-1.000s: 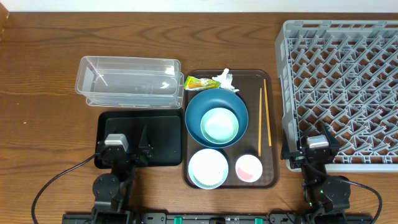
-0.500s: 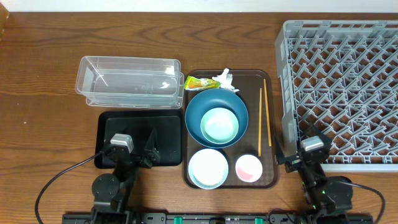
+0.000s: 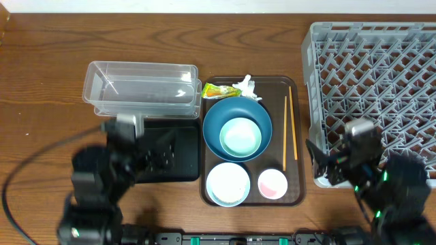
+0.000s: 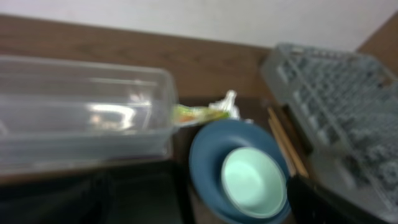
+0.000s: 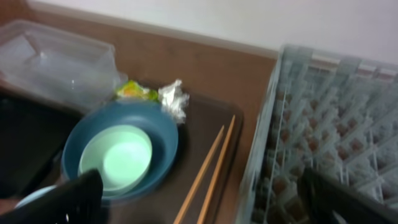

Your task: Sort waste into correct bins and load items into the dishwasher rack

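Observation:
On the brown serving tray lie a yellow-green wrapper, a white tissue, a blue bowl holding a pale-green bowl, a white bowl, a pink cup and chopsticks. The clear tub and black tray sit left, the grey rack right. My left gripper is open over the black tray. My right gripper is open at the rack's front-left corner. Both are empty and motion-blurred. No rice grains show.
The left wrist view shows the tub, wrapper, blue bowl and rack. The right wrist view shows the chopsticks, tissue, pale-green bowl and rack. Cables trail at the front edge.
Both arms have lifted from their rest pose at the front edge and swung further over the table. Nothing on the table has moved.

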`<action>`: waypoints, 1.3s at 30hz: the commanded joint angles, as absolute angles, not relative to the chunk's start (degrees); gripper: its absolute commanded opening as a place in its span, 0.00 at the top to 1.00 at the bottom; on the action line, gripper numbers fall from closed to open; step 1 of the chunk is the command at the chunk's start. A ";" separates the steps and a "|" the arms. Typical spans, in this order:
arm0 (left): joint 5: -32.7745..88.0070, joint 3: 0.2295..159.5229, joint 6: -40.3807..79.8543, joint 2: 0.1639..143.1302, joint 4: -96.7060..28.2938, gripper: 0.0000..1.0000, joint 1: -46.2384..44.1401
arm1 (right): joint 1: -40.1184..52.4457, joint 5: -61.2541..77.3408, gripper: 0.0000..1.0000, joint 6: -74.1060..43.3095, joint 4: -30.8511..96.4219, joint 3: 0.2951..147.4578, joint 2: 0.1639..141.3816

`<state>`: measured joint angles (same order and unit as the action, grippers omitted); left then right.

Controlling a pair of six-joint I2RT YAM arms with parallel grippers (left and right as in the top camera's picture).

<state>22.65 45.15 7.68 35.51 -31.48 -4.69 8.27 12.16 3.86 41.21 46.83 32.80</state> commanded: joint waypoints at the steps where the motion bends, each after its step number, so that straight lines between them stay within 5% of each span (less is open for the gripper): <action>1: 28.12 56.55 7.97 45.39 -36.69 0.09 -4.58 | 8.43 12.49 0.01 5.04 47.75 58.63 43.94; 13: 37.91 65.87 15.07 60.03 -46.33 0.10 -7.73 | 8.40 22.33 0.01 -0.27 55.92 70.06 61.87; 23: 11.49 65.87 14.13 72.95 -49.84 0.13 -36.69 | 5.96 12.01 0.05 -17.91 53.71 70.06 66.30; 39: 10.85 65.87 17.26 91.05 -41.58 0.37 -55.53 | 5.96 12.01 0.05 -18.22 56.21 70.06 66.67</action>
